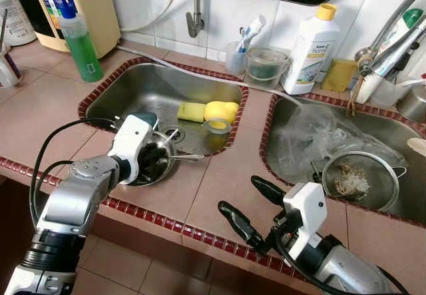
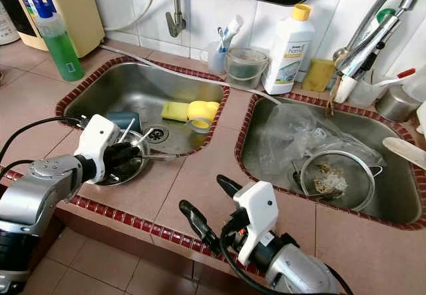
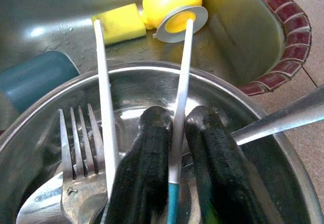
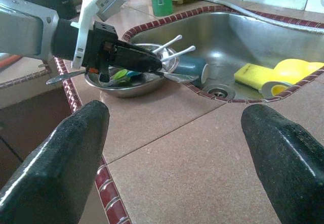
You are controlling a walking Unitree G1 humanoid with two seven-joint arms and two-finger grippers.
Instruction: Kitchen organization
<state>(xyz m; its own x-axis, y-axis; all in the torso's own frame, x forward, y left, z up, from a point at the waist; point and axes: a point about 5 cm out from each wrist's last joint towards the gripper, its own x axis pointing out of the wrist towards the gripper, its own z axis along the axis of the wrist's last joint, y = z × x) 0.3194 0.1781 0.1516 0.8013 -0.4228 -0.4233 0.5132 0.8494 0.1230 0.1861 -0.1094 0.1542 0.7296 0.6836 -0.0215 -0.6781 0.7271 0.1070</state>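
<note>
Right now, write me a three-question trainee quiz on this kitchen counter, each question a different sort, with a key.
1. True or false: the left claw is shut on a thin white utensil handle inside the steel bowl.
2. Multiple choice: where is the right claw?
A. Inside the right sink
B. Open above the tiled counter between the sinks
C. Shut on the white detergent bottle
3. Fill in: the metal strainer sits in the ____ sink.

Key:
1. True; the wrist view shows both fingers pressed against the handle.
2. B
3. Right; the left sink holds the yellow sponge.
</note>
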